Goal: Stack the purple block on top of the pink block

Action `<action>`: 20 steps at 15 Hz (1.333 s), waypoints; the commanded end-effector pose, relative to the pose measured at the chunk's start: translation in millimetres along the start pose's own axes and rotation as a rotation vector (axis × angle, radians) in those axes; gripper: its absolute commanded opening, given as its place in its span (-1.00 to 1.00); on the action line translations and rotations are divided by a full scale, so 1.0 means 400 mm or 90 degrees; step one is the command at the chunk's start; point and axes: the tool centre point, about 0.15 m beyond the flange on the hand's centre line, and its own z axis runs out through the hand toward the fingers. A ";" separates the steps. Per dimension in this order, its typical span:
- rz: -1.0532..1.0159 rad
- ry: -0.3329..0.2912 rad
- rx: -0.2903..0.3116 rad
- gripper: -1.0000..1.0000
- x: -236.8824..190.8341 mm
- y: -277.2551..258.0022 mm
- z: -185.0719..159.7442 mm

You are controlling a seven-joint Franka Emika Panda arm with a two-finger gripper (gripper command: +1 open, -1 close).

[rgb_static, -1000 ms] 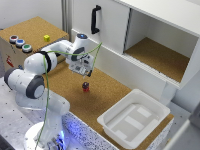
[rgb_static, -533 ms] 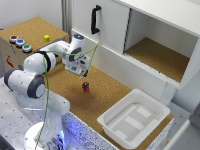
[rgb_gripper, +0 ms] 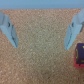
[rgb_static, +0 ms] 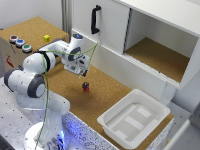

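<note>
A: Status check. Where's the gripper [rgb_static: 81,75]?

B: Above the cork surface [rgb_static: 107,100], up and toward the exterior view's left of the blocks. Jaws spread wide, nothing between them. The wrist view shows both fingers [rgb_gripper: 9,31] apart with bare cork in the gap.

A: And the blocks?

B: In the exterior view there's one small cluster on the cork, just below the gripper: purple block [rgb_static: 85,84] looks to be sitting on the pink block [rgb_static: 86,89]. Dark on top, reddish underneath. Too small and blurred to say how square it sits.

A: So already stacked?

B: My read is yes, or near enough. The wrist view catches the same pair at the frame edge, outside one finger, not between the two.

A: Then what's the step?

B: Looks like clearing away. Doing it well means moving straight up, keeping the jaws spread, and not sweeping sideways over the stack. The cubes are tiny and will tip at a nudge.

A: Anything nearby to worry about?

B: White bin [rgb_static: 150,110] is well apart toward the exterior view's right. Yellow cube [rgb_static: 46,38] is on the raised cork box, far off. Neither matters.
</note>
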 end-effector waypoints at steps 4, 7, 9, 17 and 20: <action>0.007 0.023 -0.005 1.00 -0.001 -0.028 0.026; -0.023 -0.006 -0.011 1.00 0.025 0.013 0.034; -0.006 -0.024 -0.039 1.00 0.029 0.028 0.067; -0.067 -0.031 -0.027 1.00 0.043 0.001 0.169; -0.070 -0.001 -0.005 -1.00 0.042 0.047 0.166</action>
